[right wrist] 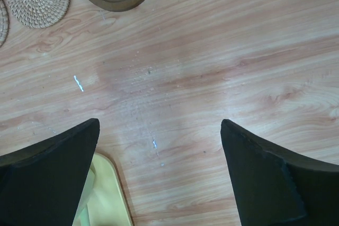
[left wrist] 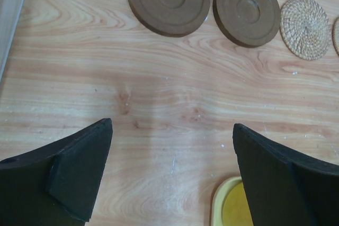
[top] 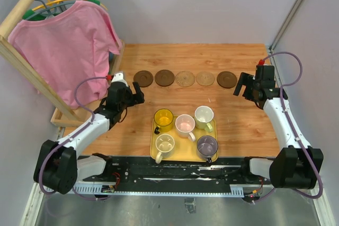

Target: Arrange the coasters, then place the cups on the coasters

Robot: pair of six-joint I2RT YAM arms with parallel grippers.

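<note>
Cups [top: 185,124], 5 of them, stand upright and close together on the yellow tray [top: 180,159] at the near side of the table [top: 243,125], between the 2 arms. The 5 coasters [top: 185,78] lie in a straight row farther back, well apart from the tray. We judge the cups light, stiff and glazed, so probably slick and easy to chip. Their handles are small, so we would rather pinch a wall at the rim from above, 1 finger inside and 1 outside, on a side where no neighbour crowds it. The coasters look thin and flat, awkward to lift, but they are lined up and may need no more handling. The left gripper [top: 136,97] hovers spread wide over bare wood near the leftmost coaster, holding nothing, and the right gripper [top: 241,86] is likewise spread and empty near the rightmost one. Only the top view shows all 5 cups and the whole row. The left wrist view adds the ringed recess in 2 brown discs and the weave of a tan one, and the right wrist view shows fine scuffs in the wood and a corner of the tray.
</note>
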